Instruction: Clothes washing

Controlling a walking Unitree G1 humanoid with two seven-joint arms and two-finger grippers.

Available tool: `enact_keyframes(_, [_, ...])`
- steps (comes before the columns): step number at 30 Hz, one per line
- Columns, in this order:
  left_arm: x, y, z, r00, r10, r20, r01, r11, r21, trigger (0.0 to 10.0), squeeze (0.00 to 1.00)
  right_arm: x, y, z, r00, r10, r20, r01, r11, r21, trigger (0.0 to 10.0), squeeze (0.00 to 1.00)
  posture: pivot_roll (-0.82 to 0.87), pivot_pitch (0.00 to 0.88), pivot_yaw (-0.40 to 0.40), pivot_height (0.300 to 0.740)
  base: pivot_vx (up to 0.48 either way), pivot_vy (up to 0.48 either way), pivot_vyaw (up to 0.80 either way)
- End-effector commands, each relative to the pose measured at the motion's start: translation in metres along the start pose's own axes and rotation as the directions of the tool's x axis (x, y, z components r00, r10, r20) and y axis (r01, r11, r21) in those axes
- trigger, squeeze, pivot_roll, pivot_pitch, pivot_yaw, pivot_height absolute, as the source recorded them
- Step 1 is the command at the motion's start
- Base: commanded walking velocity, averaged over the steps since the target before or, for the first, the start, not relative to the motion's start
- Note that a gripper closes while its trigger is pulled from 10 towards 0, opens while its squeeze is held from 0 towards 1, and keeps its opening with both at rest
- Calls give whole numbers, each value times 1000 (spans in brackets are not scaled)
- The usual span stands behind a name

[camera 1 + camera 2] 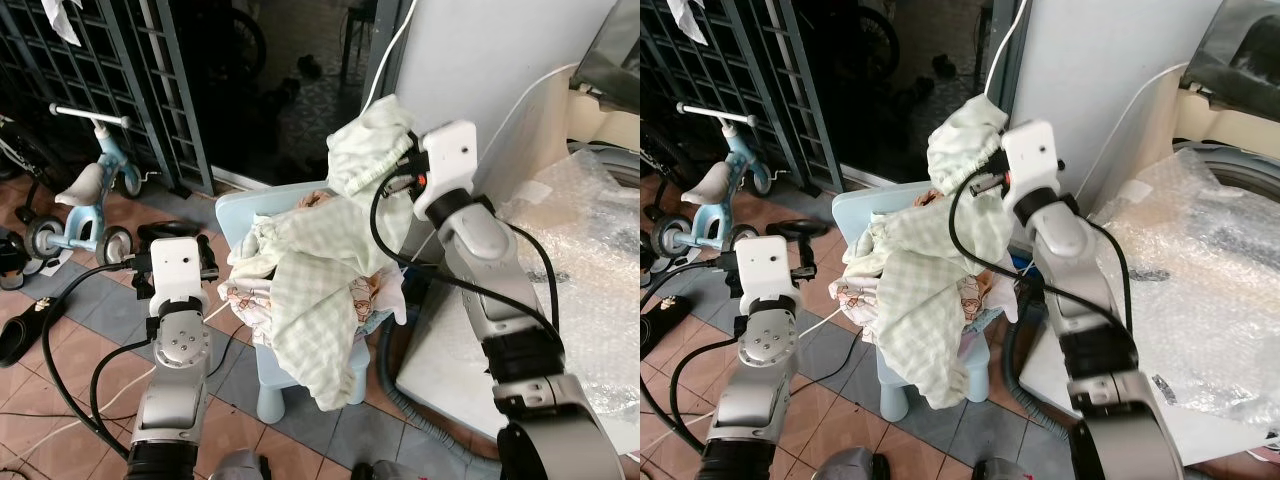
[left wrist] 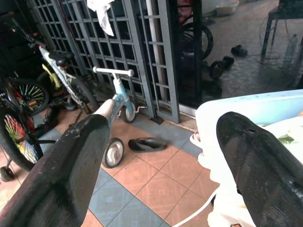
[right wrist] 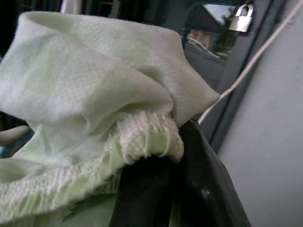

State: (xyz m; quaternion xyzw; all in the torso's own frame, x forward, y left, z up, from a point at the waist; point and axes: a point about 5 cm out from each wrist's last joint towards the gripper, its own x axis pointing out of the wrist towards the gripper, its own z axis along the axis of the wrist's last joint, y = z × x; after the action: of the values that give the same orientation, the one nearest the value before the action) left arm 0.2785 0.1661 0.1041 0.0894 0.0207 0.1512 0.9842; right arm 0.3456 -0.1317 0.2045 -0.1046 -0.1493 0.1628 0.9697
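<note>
1. Cloth comes first: a pale green checked cloth [image 1: 320,300] is held up by the right hand [image 1: 392,165], and most of it hangs down over the front edge of a small light blue chair [image 1: 275,385].
2. In the right wrist view, the black fingers [image 3: 199,189] are pressed together on the cloth's frilly hem, so the right hand is clamped on it.
3. More clothes [image 1: 250,290] lie heaped on the chair seat under the green one.
4. Low beside the chair's left edge is the left hand [image 1: 205,258]. Its two fingers [image 2: 66,170] are wide apart and hold nothing.
5. A washing machine covered in bubble wrap [image 1: 590,250] stands just beside the chair.
6. A little blue trike [image 1: 85,195] stands by a dark gate [image 1: 130,80] on the tiled floor [image 1: 60,370].
</note>
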Motion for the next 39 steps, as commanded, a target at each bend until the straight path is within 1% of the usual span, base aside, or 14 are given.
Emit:
enact_keyframes(1, [-2, -1, 2, 1000, -21, 18, 21, 1000, 2, 10000, 0, -5, -11, 11, 994, -93, 51, 94, 996, -10, 10000, 0, 2, 0, -10, 740, 0, 0, 0])
enact_keyframes(3, [-2, -1, 2, 999, -29, 21, 29, 1000, 7, 10000, 0, -10, -14, 11, 989, -137, 53, 138, 990, -29, 10000, 0, -3, 0, -2, 740, 0, 0, 0])
enact_keyframes(6, [2, -5, 3, 999, -47, 22, 46, 999, 9, 10000, 0, -11, -21, 11, 981, -187, 47, 188, 982, -21, 10000, 0, -13, 0, 13, 740, 0, 0, 0])
enact_keyframes(12, [3, -5, 4, 998, -49, 26, 49, 999, 11, 10000, 0, -9, -29, 15, 973, -224, 50, 226, 974, -23, 10000, 0, -14, 0, 13, 740, 0, 0, -152])
enact_keyframes(16, [1, -5, 1, 999, -47, 19, 47, 999, 11, 10000, 0, -8, -34, 15, 969, -243, 48, 245, 969, -22, 10000, 0, -10, 0, 11, 740, 0, -273, -342])
enact_keyframes(21, [2, -4, 1, 999, -49, 16, 49, 999, 10, 10000, 0, -8, -31, 14, 971, -236, 45, 237, 971, -23, 10000, 0, -15, 0, 13, 740, 0, -305, 0])
enact_keyframes(39, [3, -4, 1, 999, -51, 12, 51, 999, 10, 10000, 0, -6, -31, 12, 967, -251, 32, 252, 968, -7, 10000, 0, -10, 0, 15, 740, 0, -319, 0])
